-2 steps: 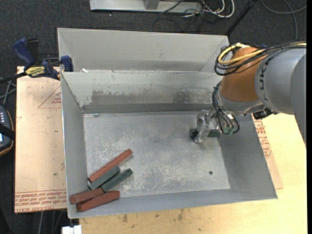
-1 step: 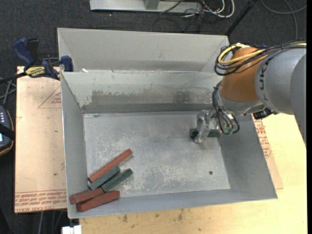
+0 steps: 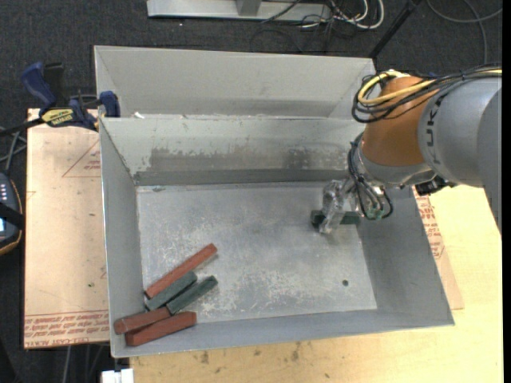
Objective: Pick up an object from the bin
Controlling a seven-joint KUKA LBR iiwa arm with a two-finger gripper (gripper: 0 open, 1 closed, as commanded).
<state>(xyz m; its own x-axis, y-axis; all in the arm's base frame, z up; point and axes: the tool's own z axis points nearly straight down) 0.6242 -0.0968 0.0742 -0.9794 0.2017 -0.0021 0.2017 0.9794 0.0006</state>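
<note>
Gripper: low over the right rear part of the bin, near the right wall, its tip close to the floor; open or closed cannot be told. Item at the tip: one small dark green piece, touching or just beside the gripper; whether it is gripped, or even a loose thing at all, cannot be told. Other contents, all in the front left corner, well apart from the gripper: red bars, three, one lying slantwise at the top of the heap and two side by side against the front wall; green bars, two, side by side between the slanted red bar and the front pair, touching them. Total: five bars in one heap, plus the doubtful green piece. Rest of the floor: bare. Step in hand, by judgement: a grasp at the right rear spot. Handling note: settle squarely over the green piece, close across its narrow side, and lift straight up, clear of the right wall; if the tip comes away with nothing in it, the heap is the obvious source, the slanted red bar being the most exposed.
</note>
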